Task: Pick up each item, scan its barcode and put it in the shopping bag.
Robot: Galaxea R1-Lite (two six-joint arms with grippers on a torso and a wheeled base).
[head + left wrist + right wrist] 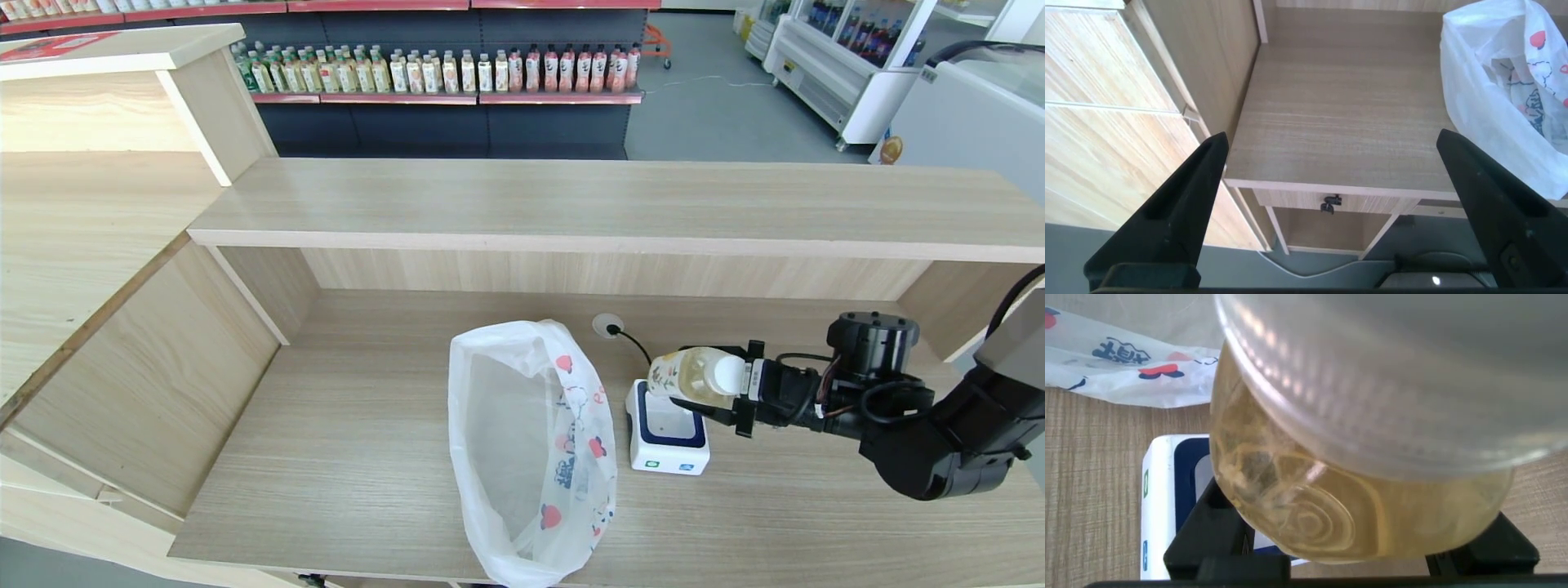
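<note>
While the right gripper (704,377) sits at centre right of the head view, its jaws clamp one bottle (686,371), held sideways over the one scanner (665,441). The bottle is clear plastic with a pale yellow drink and a flowered label. One white bag (531,441) with red printed shapes lies open at centre. Its lower end reaches the front edge of the worktop (343,457), and a narrow gap separates it from the scanner. Left of the bag, bare worktop runs to a side wall; a raised ledge closes the back. The left gripper (1333,143) hangs by the worktop's front edge, jaws wide, holding nothing.
</note>
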